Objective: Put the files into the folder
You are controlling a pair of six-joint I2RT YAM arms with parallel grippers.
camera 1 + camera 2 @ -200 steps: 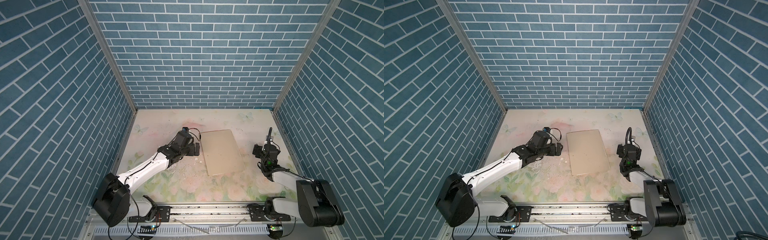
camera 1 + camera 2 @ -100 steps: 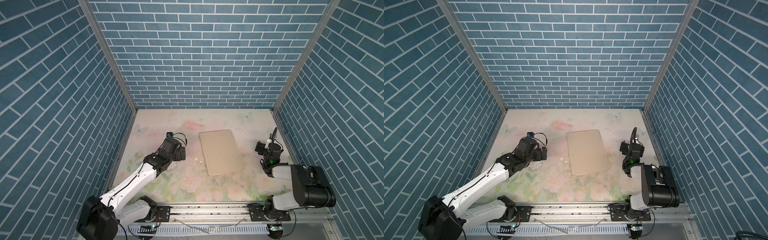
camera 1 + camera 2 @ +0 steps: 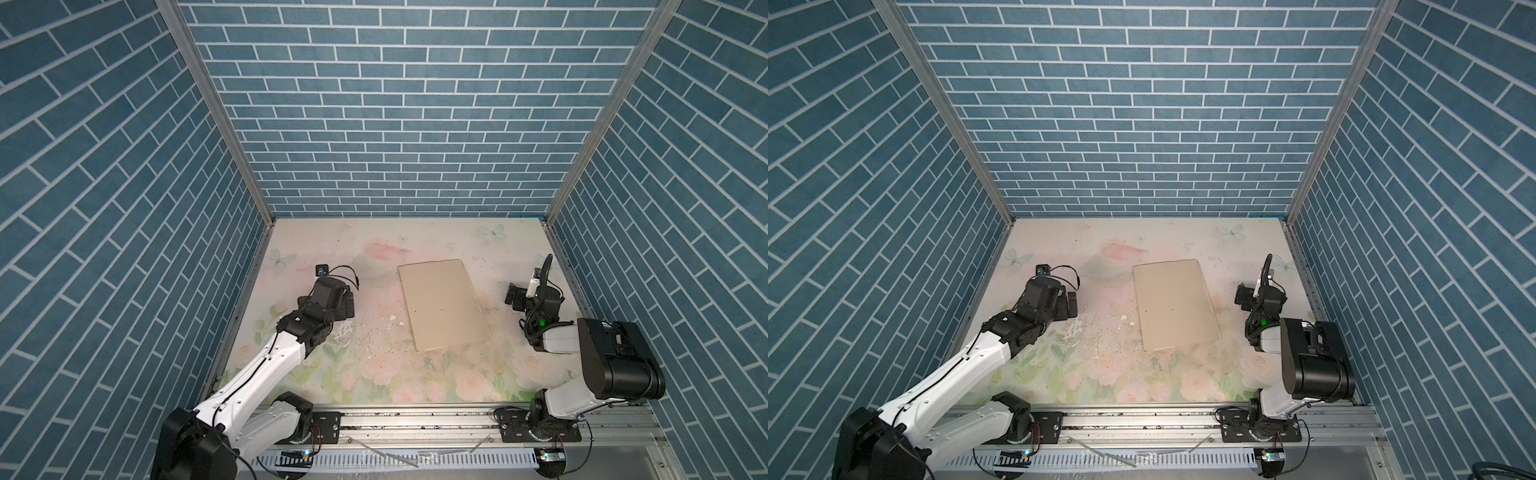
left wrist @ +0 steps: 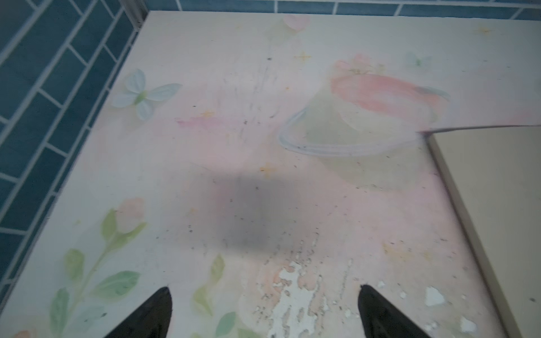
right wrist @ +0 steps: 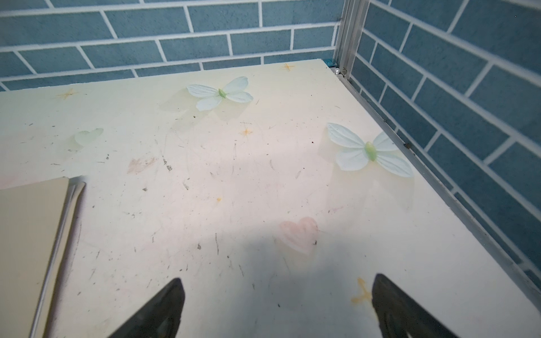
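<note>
The folder (image 3: 444, 304) lies closed and flat on the table (image 3: 374, 374), a little right of the middle in both top views, its long side running from about 11 o'clock to 5 o'clock. No loose sheets of paper show anywhere on the table, and whether the files are inside the closed folder cannot be told.

The left gripper (image 3: 347, 305) hangs over the table at the folder's 9 o'clock, well apart from it. In the left wrist view its two dark fingertips (image 4: 152, 313) stand wide apart with bare table between them, and nothing is held; a corner of the folder (image 4: 491, 204) shows off to one side.

The right gripper (image 3: 515, 296) sits at the folder's 3 o'clock, near its long edge but not touching it. Its fingertips (image 5: 398, 307) are likewise spread wide and empty, above a worn, scratched surface printed with pale butterflies (image 5: 369, 150).
</note>
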